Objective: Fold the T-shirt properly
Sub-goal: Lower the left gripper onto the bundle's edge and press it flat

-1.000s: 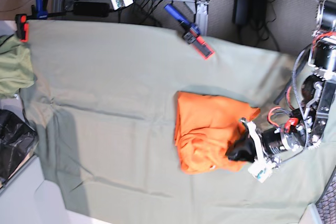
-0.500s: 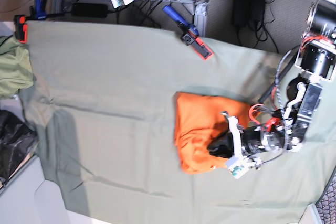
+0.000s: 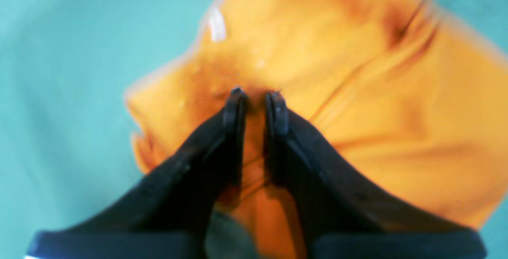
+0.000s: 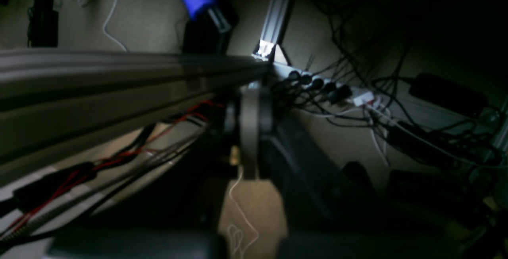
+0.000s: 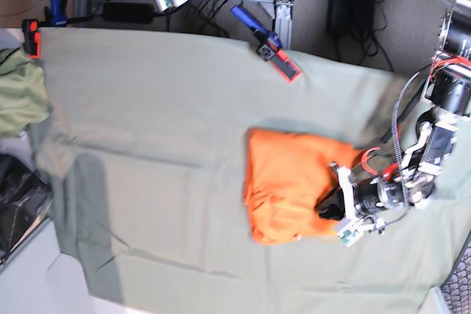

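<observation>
Folded T-shirt lies long axis near-to-far; left gripper jaws hover above it.

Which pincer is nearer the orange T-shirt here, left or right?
Left. The left pincer is right above the T-shirt, nothing between its tips. The right pincer is off the table, near cables.

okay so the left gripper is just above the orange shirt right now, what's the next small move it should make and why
Probably lift the left gripper straight up, away from the T-shirt. The T-shirt already lies as a compact folded bundle on the green cloth, and the nearly closed jaws hover above the fabric, so pushing down would likely disturb the fold.
</observation>
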Tool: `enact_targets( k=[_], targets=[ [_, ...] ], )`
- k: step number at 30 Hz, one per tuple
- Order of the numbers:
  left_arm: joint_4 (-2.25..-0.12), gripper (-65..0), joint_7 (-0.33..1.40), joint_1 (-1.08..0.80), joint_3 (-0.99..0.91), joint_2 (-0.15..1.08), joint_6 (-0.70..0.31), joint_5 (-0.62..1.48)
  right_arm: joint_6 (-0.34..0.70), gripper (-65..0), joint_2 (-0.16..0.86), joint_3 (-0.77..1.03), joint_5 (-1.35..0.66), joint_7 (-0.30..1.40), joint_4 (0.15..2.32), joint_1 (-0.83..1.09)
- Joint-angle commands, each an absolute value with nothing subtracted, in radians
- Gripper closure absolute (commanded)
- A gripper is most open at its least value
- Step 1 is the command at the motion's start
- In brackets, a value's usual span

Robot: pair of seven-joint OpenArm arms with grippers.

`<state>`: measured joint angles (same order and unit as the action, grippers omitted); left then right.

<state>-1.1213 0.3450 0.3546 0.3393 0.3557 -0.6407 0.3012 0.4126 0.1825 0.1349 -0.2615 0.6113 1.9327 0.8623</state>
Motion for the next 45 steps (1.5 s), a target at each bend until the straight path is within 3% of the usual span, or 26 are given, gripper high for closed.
enact_targets(
  k=[1,10,18,21,26,32,37,45],
  targets=[
    [-1.099,-13.3,0.307,0.382,0.333,0.363,-0.639,0.310,0.501,0.0,0.185,0.138,-0.270,0.602,1.949,0.876],
    [-1.046,-13.3,0.321,0.363,0.334,0.366,-0.640,0.338,0.501,0.0,0.185,0.138,-0.288,0.599,1.949,0.876],
    [-1.355,-13.3,0.461,0.366,0.335,0.373,-0.641,0.490,0.501,0.0,0.184,0.138,-0.289,0.599,1.949,0.876],
    [-1.364,-13.3,0.443,0.369,0.335,0.349,-0.640,0.479,0.501,0.0,0.185,0.138,-0.288,0.600,1.949,0.876],
    [-1.282,-13.3,0.389,0.383,0.335,0.244,-0.639,0.373,0.501,0.0,0.185,0.138,-0.287,0.600,1.949,0.876],
    [-0.960,-13.3,0.240,0.466,0.335,0.118,-0.639,0.265,0.501,0.0,0.174,0.138,-0.283,0.603,1.949,0.894],
    [-0.773,-13.3,0.137,0.483,0.335,0.100,-0.619,0.213,0.501,0.0,0.163,0.138,-0.279,0.604,1.949,0.913],
    [-0.855,-13.3,0.181,0.482,0.335,0.116,-0.636,0.207,0.501,0.0,0.163,0.138,-0.270,0.599,1.949,0.912]
  ],
)
